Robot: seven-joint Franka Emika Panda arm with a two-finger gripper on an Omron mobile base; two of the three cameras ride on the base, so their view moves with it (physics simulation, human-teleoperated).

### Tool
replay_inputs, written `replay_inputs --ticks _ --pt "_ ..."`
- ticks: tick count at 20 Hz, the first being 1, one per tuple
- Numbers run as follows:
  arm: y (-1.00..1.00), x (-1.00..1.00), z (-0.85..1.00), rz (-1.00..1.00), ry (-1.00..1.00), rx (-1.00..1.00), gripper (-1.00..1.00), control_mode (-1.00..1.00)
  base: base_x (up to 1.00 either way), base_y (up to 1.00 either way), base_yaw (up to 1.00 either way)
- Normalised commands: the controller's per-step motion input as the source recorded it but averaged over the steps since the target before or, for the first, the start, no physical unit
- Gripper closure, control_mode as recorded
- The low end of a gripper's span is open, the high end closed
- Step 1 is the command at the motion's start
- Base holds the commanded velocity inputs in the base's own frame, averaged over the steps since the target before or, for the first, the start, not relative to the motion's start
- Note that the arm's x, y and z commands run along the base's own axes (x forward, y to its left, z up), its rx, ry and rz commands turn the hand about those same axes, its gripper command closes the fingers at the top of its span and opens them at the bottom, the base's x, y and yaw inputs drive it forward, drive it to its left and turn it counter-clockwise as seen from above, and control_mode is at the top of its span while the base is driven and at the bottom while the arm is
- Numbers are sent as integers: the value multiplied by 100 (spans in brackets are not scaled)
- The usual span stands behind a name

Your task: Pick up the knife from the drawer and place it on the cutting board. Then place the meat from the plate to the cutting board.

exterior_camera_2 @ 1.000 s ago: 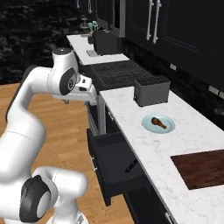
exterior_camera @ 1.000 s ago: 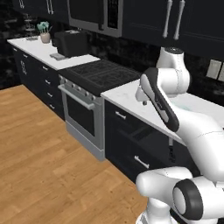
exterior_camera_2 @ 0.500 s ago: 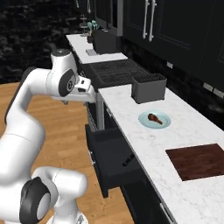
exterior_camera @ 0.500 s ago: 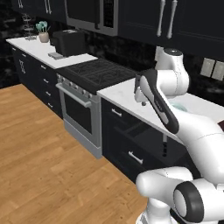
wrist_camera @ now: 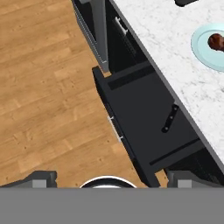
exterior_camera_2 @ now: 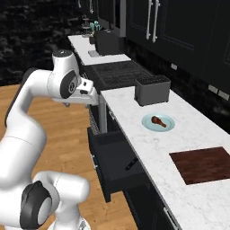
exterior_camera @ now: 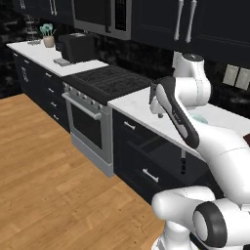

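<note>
The two-finger gripper (wrist_camera: pixel 109 178) hangs with jaws wide apart and empty above the wide black drawer (wrist_camera: pixel 146 124), which stands pulled out. A dark knife (wrist_camera: pixel 169 118) lies inside it. Beyond the drawer, on the white marble counter (exterior_camera_2: pixel 148 143), the reddish-brown drumstick-shaped meat (exterior_camera_2: pixel 157 120) sits on the round pale blue plate (exterior_camera_2: pixel 167 126), with the dark reddish-brown wooden cutting board (exterior_camera_2: pixel 205 164) further along.

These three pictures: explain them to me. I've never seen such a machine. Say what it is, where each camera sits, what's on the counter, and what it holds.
It is a white robot arm on a driving base in a simulated kitchen. Two cameras ride behind it, left and right; the third looks down from its hand. On the white counter sit a toaster, a pale blue plate with meat, and a dark cutting board. Below, the drawer stands open with a black knife inside. The pincer is open and holds nothing.
</note>
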Motion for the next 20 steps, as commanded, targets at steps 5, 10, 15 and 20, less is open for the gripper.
replay_inputs --ticks 5,10,15,20 --pt "0 2 -41 -2 0 6 -100 -100 0 0 0" --pt "0 34 -66 -3 0 11 -100 -100 0 0 0" --pt "1 31 -61 4 0 3 -100 -100 0 0 0" --pt "4 48 -78 0 -9 -3 -100 -100 0 0 0"
